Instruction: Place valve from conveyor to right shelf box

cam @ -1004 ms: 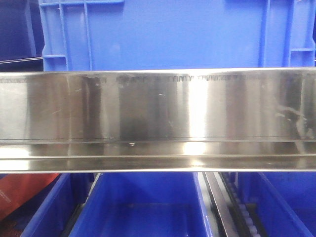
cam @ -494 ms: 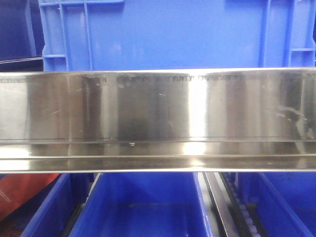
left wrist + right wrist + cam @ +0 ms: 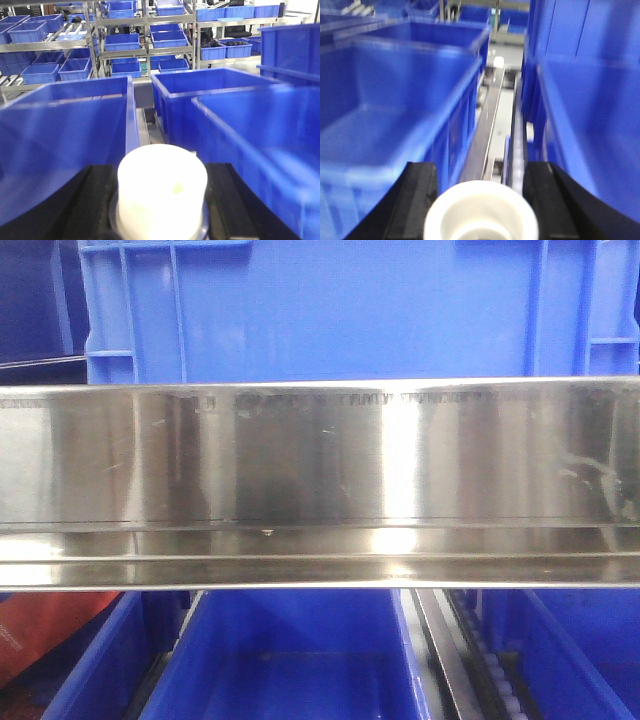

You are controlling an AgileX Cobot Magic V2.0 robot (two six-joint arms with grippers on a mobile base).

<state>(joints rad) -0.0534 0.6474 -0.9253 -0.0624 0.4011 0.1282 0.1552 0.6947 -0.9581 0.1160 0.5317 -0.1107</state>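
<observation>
Apparently mid-carry, the left tool [image 3: 161,200] clasped a valve [image 3: 162,177] by its white end and the right tool [image 3: 479,202] clasped another valve [image 3: 481,215] among blue boxes [image 3: 60,135], so next came reaching the right shelf one and releasing.

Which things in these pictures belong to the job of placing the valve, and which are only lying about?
For the job: valve between the left jaws; similar whitish cylinder between the right jaws, perhaps another valve; near blue boxes, one perhaps the target.
Just about: steel shelf rail; far boxes on racks; red thing.
</observation>
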